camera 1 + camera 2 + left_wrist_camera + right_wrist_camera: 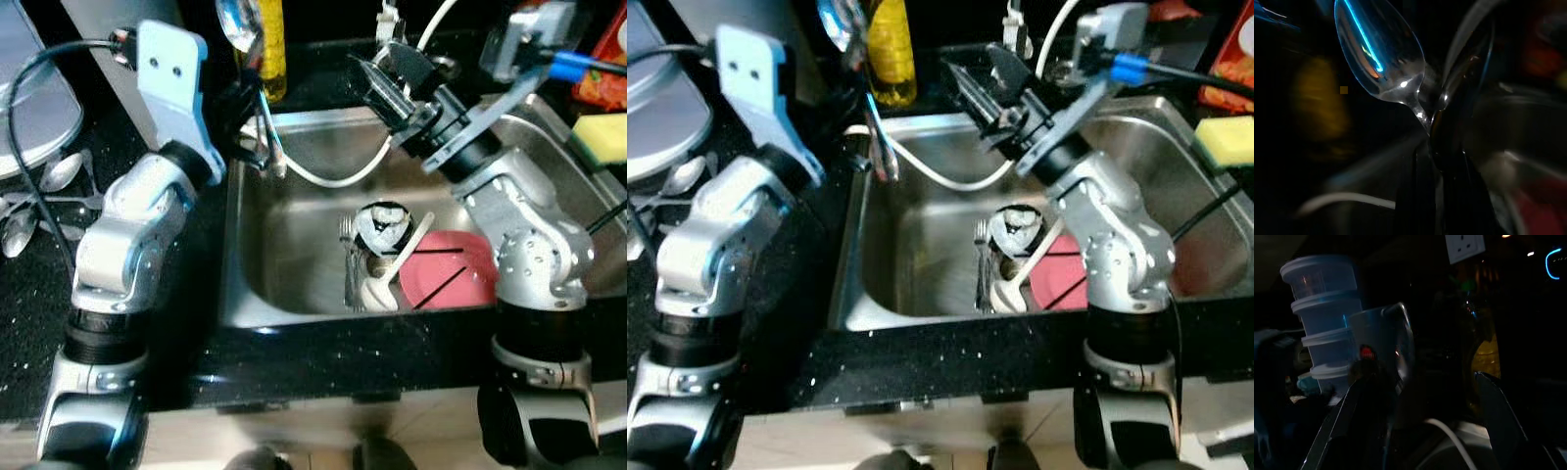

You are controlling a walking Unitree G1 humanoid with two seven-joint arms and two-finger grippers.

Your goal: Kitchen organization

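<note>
1. Left eye view: your sink (294, 284) holds a pink plate (451, 269), fork (347, 257) and white utensil (387, 284), partly overlapping.
2. Left gripper (257, 108) pinches a spoon (1383, 54) at the sink's rear corner; handle shows below the fingers.
3. Right gripper (387, 83) spread wide, empty, above the back rim.

Pink plate (451, 274) in steel sink (294, 206); yellow bottle (271, 49); black speckled counter (29, 323).
</note>
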